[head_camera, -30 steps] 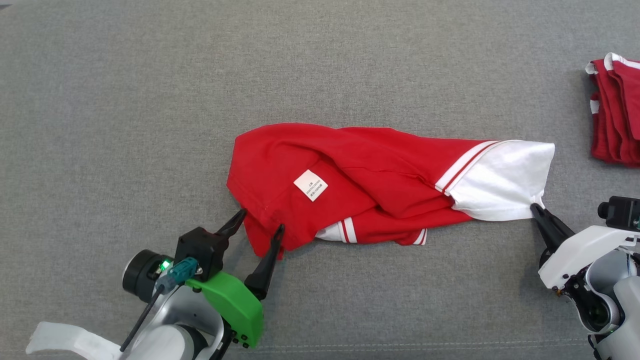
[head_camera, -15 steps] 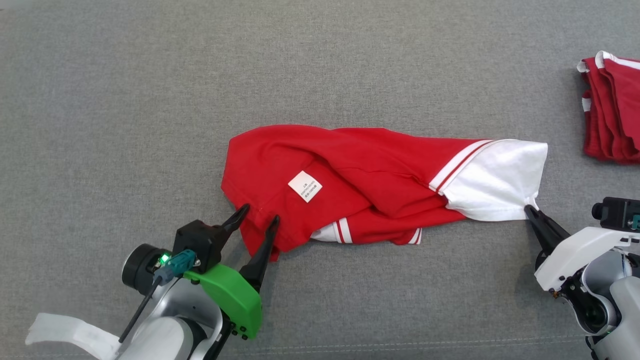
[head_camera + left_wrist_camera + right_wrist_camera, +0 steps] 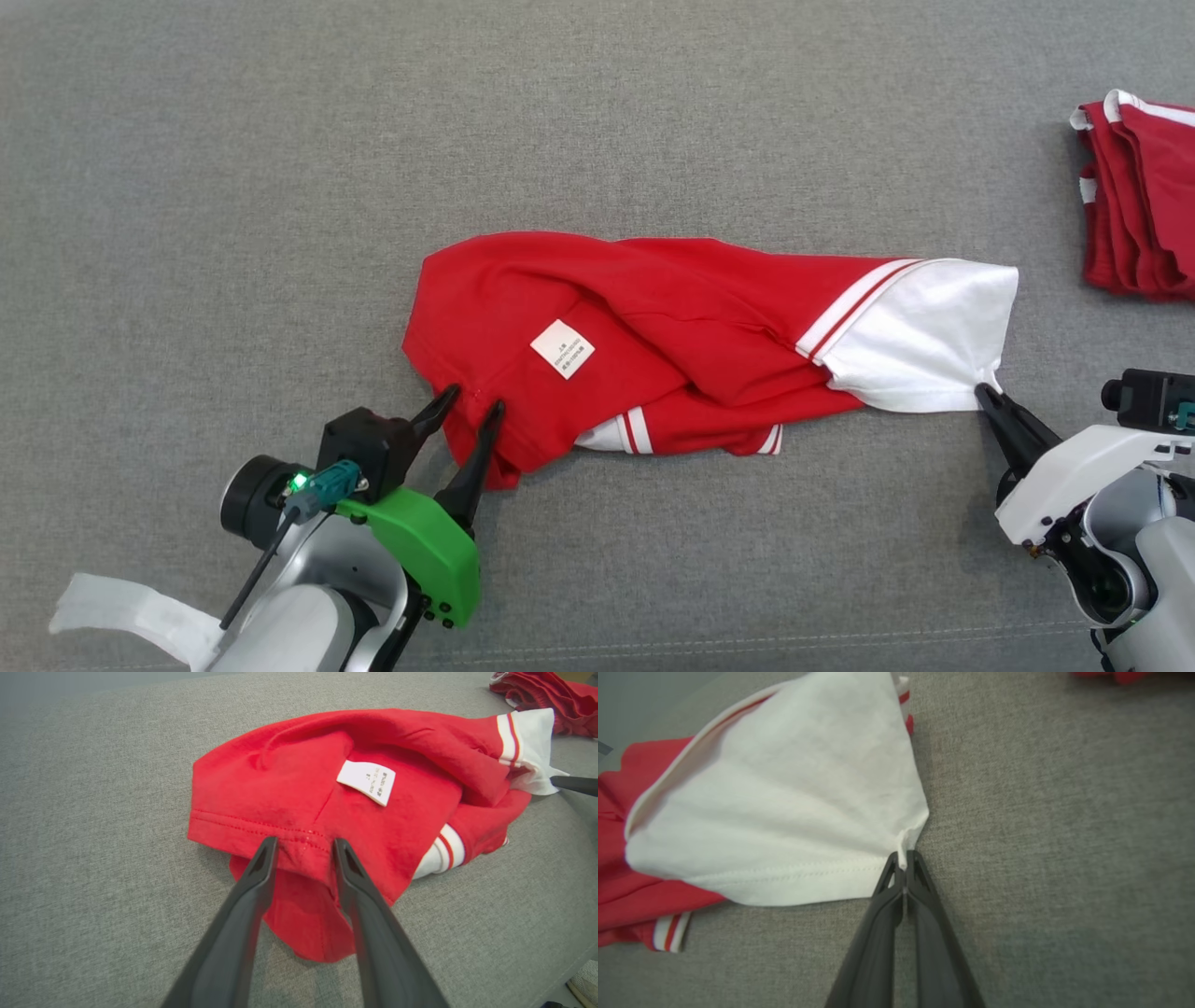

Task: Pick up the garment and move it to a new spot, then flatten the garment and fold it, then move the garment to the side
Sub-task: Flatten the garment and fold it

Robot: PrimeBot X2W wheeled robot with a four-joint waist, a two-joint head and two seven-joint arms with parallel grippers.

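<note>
Now: left gripper at 7 o'clock in the head view, tips on the garment's near-left hem. Jaws about half closed, narrower than a second ago, when they stood wide. The stitched red hem sits bunched between the two fingers; a gap remains and the cloth is not yet pinched flat.

Right gripper at 4 o'clock, jaws still closed tight on the bottom corner of the white panel, as in both earlier frames. In the right wrist view the cloth puckers at the tips.

Garment: red, crumpled, lying centre on the grey fabric surface, long axis 9 to 3 o'clock. Red end is toward 9, white striped end toward 3. The white label faces up, left of centre.

Stack of red garments at 2 o'clock, well apart.

The whole scene has slid slightly toward 9 o'clock since earlier: camera shift.
</note>
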